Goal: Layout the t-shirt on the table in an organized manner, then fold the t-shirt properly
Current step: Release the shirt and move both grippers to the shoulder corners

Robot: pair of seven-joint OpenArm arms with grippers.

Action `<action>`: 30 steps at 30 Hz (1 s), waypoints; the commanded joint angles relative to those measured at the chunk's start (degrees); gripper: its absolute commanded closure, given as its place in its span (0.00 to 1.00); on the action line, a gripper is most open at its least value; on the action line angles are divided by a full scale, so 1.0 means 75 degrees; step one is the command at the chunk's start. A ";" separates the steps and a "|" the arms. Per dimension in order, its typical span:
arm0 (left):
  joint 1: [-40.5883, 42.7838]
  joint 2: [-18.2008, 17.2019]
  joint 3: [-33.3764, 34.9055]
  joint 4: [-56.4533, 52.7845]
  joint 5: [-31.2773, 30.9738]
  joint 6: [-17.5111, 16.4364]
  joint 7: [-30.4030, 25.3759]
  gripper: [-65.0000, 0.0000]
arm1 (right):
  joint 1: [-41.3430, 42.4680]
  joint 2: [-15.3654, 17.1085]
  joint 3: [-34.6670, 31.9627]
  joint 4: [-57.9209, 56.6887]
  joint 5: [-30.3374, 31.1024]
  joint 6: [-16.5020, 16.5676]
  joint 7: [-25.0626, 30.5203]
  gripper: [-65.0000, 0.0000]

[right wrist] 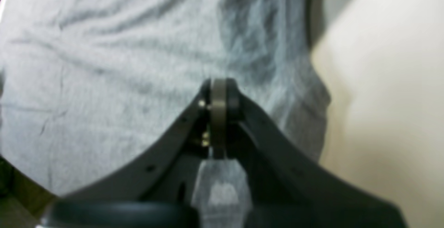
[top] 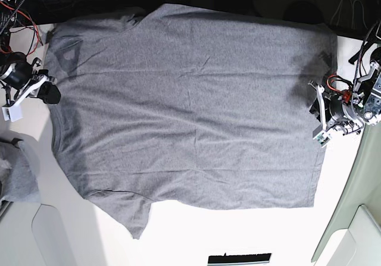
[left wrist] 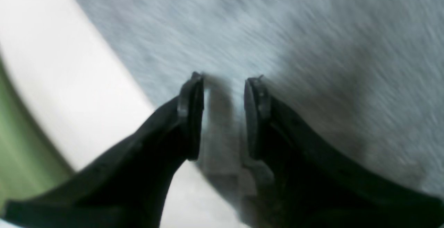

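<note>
T-shirt (top: 184,105) lies spread flat across the worktop (top: 190,236), ready to fold; left gripper (left wrist: 223,82) fingers parted above its edge, grasping nothing, right gripper (right wrist: 218,82) clenched, empty.

Left gripper (left wrist: 223,96): two dark jaws stand apart, with a clear gap between them.
T-shirt (left wrist: 277,30): heather-grey fabric, blurred, fills the upper and right part under the jaws.
Between the jaws: grey cloth and shadow; it is not pinched.
Tabletop (left wrist: 62,79): white band at left, beside the shirt's edge.
Green panel (left wrist: 20,151): pale, far left.
</note>
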 commanded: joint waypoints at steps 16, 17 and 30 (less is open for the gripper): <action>-0.0251 0.1498 -0.0073 -0.1886 0.1492 0.0026 -0.1011 0.68 | -0.0119 0.0114 -0.1029 -0.1545 -0.1288 0.0050 0.1408 1.00; -0.0475 0.1597 -0.0073 -0.2221 0.1542 0.0026 -0.1102 0.68 | 0.0032 0.0119 -0.1029 -0.1751 -0.1387 0.0026 0.1539 1.00; -0.2801 0.2259 -0.0073 -0.4336 0.1757 0.0026 -0.1390 0.68 | 0.2801 0.0125 -0.1032 -0.4004 -0.2025 0.0023 0.1813 1.00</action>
